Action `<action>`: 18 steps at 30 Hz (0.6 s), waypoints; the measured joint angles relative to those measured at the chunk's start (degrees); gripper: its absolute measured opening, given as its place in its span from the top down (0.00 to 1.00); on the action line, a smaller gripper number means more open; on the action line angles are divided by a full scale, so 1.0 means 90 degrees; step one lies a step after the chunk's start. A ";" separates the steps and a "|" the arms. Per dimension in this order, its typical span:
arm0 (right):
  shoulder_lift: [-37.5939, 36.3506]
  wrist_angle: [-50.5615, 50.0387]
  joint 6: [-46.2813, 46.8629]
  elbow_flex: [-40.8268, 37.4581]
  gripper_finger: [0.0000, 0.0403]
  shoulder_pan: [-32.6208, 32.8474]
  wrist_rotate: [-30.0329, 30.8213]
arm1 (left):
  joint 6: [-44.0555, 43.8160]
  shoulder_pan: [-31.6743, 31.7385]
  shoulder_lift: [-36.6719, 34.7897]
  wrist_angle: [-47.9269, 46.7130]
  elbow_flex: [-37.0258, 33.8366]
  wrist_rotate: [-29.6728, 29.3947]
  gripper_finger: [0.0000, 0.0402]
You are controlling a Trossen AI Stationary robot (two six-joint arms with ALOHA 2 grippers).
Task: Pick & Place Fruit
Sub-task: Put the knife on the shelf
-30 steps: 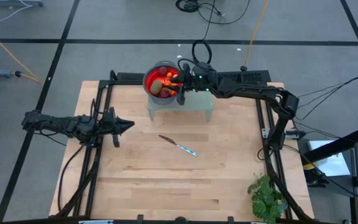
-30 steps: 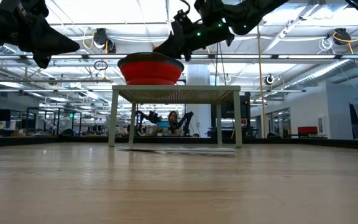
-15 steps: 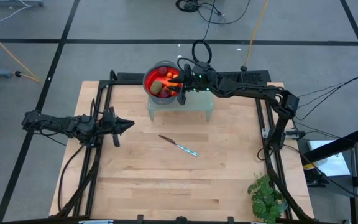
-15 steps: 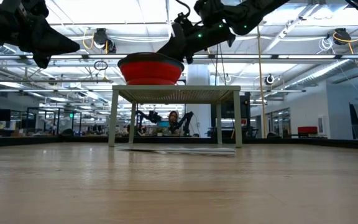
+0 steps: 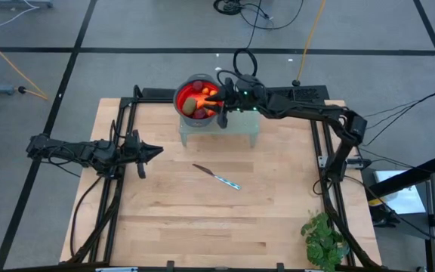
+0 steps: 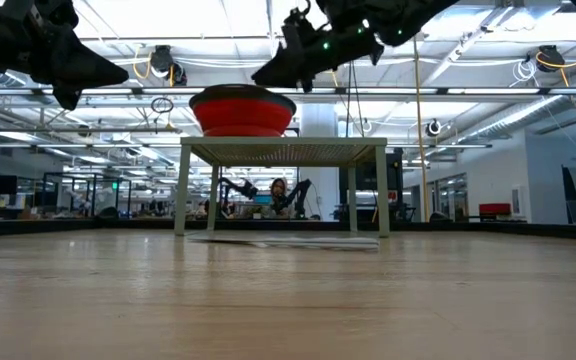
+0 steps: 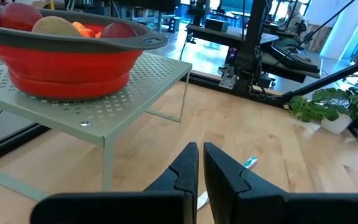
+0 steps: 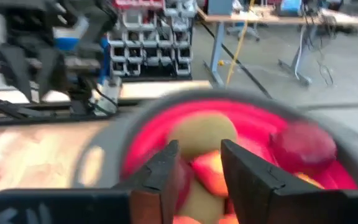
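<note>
Several fruit pieces (image 5: 196, 100) lie in a red bowl with a grey rim (image 5: 181, 85), which stands on a pale green perforated stand (image 5: 240, 125) at the table's far side. In the right wrist view an olive-brown oval (image 8: 202, 134), a dark red round piece (image 8: 303, 146) and a red-orange piece (image 8: 207, 173) show. My right gripper (image 5: 217, 103) hangs over the bowl's right part, its fingers apart, with the red-orange piece showing between them. My left gripper (image 5: 155, 151) waits shut over the table's left side, holding nothing. My right gripper reaches nearly level from the table's right over the bowl. The red-orange piece (image 8: 207, 173) shows in the gap between its fingers (image 8: 166, 168). I cannot tell whether the fingers touch it or it lies in the bowl beneath them.
A thin silver knife (image 5: 217, 177) lies on the wood at mid-table, in front of the stand. A green leafy plant (image 5: 325, 238) stands at the near right corner. Black frame rails (image 5: 119, 136) run along the table's left and right sides.
</note>
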 joint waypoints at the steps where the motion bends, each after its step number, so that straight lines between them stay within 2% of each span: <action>1: -0.0045 -0.0013 -0.0025 0.0000 0.73 0.0042 -0.0007 | -0.0002 0.0000 0.0000 0.0000 0.0000 0.0000 0.94; 10: -0.0487 -0.0815 -0.0501 -0.0002 0.98 0.0600 0.0188 | 0.0037 -0.0002 0.0000 -0.0230 0.0000 0.0002 0.94; 18: -0.0652 -0.0955 -0.0361 -0.0009 1.00 0.1229 0.0548 | 0.0144 0.0000 0.0000 -0.0342 0.0000 0.0000 0.94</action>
